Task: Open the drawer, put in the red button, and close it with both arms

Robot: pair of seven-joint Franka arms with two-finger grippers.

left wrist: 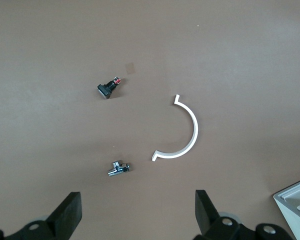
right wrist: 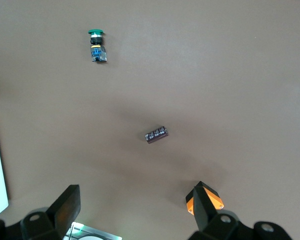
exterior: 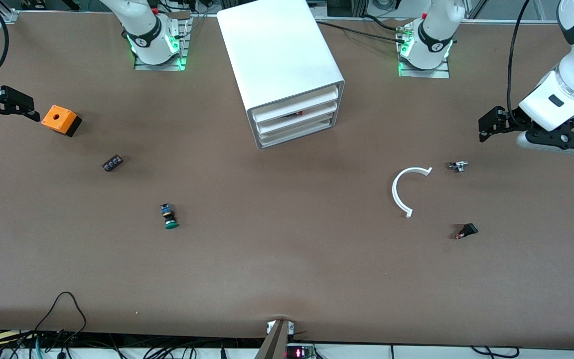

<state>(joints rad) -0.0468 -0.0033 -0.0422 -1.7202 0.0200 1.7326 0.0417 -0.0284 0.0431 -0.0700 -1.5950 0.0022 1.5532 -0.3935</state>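
The white cabinet (exterior: 279, 55) stands between the two arm bases, its three drawers facing the front camera. The middle drawer (exterior: 312, 117) sits about flush with the other two. A small bit of red (exterior: 297, 113) shows in the slot just above its front; I take it for the red button, the rest of it hidden inside. My left gripper (exterior: 486, 128) is open and empty over the table at the left arm's end, also in the left wrist view (left wrist: 137, 215). My right gripper (exterior: 15, 105) is open and empty beside the orange box (exterior: 60, 120), also in the right wrist view (right wrist: 135, 210).
A green-capped button (exterior: 169, 217) and a small dark part (exterior: 112, 163) lie toward the right arm's end. A white C-shaped piece (exterior: 402, 192), a small chrome part (exterior: 458, 166) and a small black part (exterior: 466, 231) lie toward the left arm's end.
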